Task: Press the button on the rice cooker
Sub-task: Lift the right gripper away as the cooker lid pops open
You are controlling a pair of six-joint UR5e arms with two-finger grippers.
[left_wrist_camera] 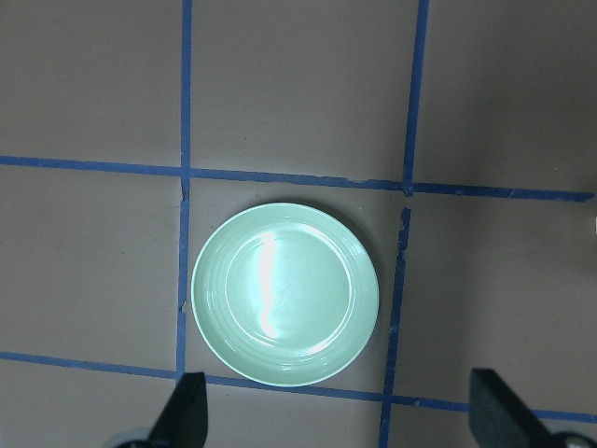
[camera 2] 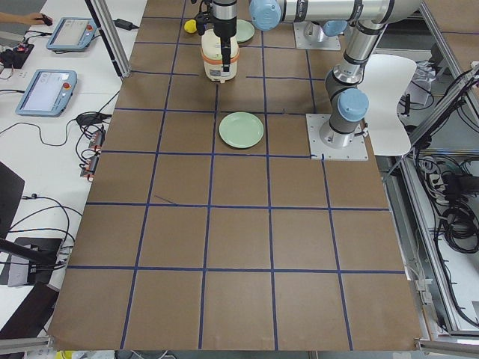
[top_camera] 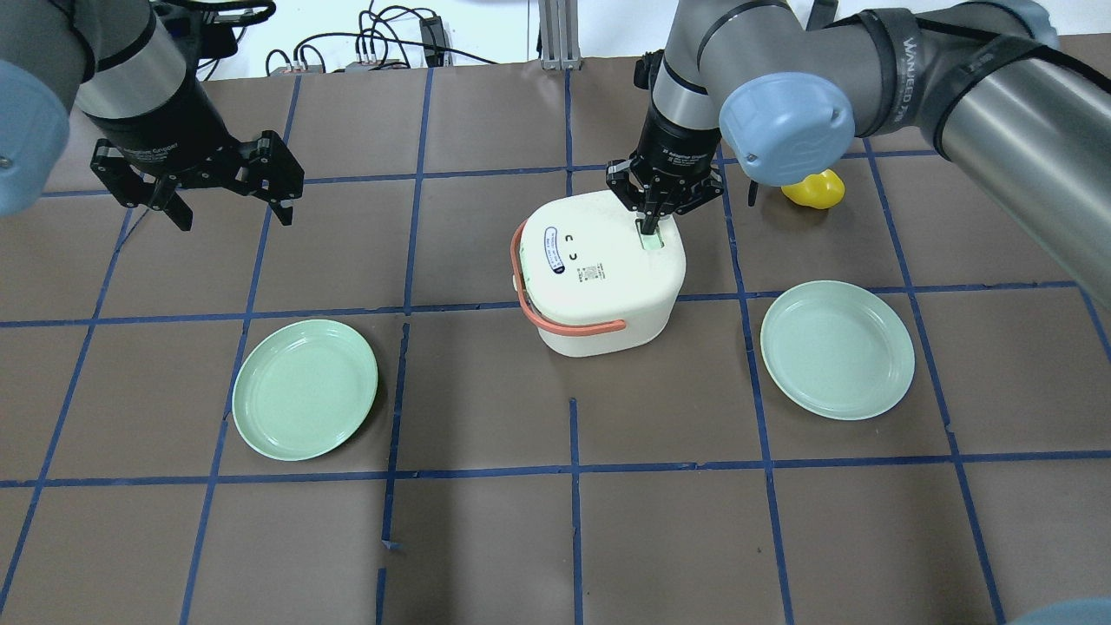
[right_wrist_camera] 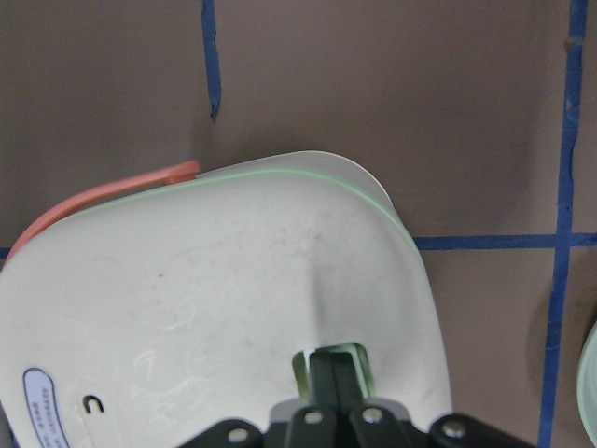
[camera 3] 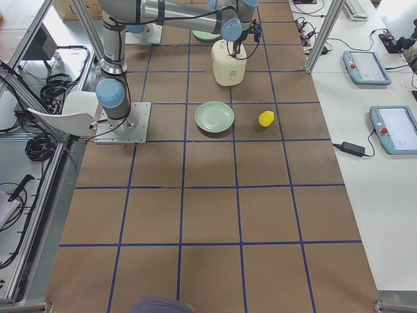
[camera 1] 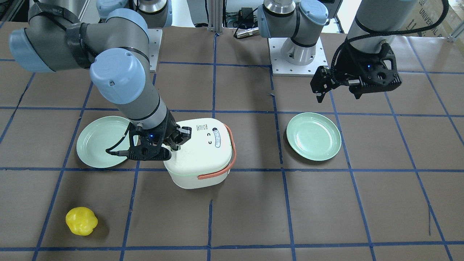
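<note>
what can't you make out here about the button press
Button: mostly covered by the right gripper with its fingers together, in the right wrist and overhead views; whether it is pushed in cannot be told.
Front-facing view: the gripper's body hides that corner of the rice cooker.
Lid label: print too small to read.
Side views: the cooker is too small to show the button.

brown table holds rice cooker, green plate, second plate, yellow object.
</note>
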